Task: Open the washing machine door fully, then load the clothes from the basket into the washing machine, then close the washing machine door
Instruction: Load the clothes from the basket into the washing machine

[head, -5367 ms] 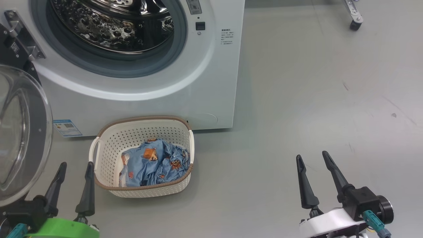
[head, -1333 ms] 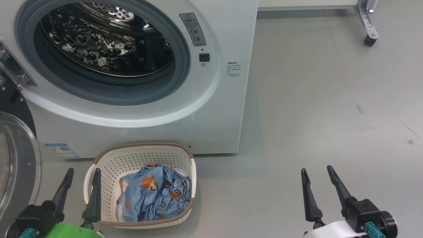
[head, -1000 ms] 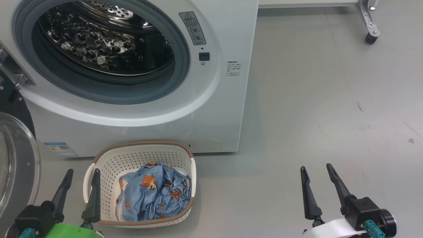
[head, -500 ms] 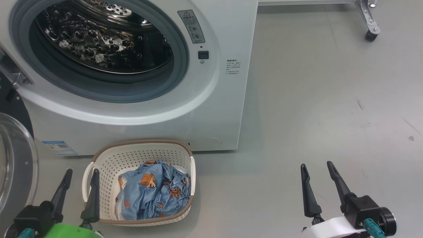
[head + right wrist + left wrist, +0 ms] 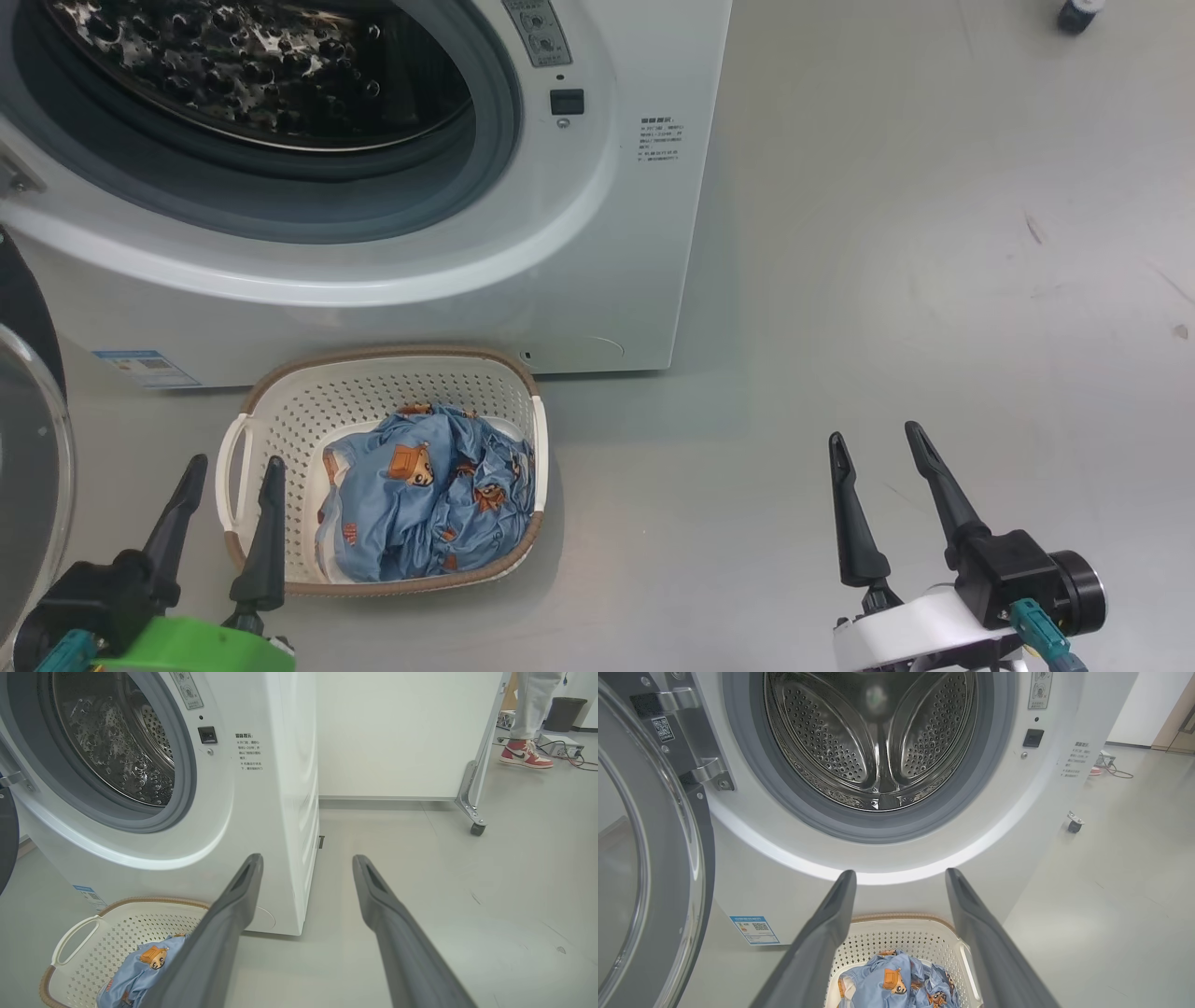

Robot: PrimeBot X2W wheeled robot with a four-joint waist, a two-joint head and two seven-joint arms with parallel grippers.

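On smooth grey floor point(image 5: 840, 280) before the washing machine point(image 5: 597, 271), the perforated cream basket point(image 5: 280, 411) held crumpled blue clothes point(image 5: 420, 495). Dimpled steel drum point(image 5: 233, 65) exposed; round glass door point(image 5: 28, 448) stood open at left. Left gripper point(image 5: 237, 460) and right gripper point(image 5: 872, 432) both spread wide, empty.

The drum mouth point(image 5: 878, 742) gapes clear; the washing machine door point(image 5: 654, 868) crowds its left.

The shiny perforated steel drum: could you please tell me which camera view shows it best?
The left wrist view: it looks straight into the shiny perforated steel drum, showing ribs and back wall. The head view crops it at the top edge; the right wrist view sees it obliquely.
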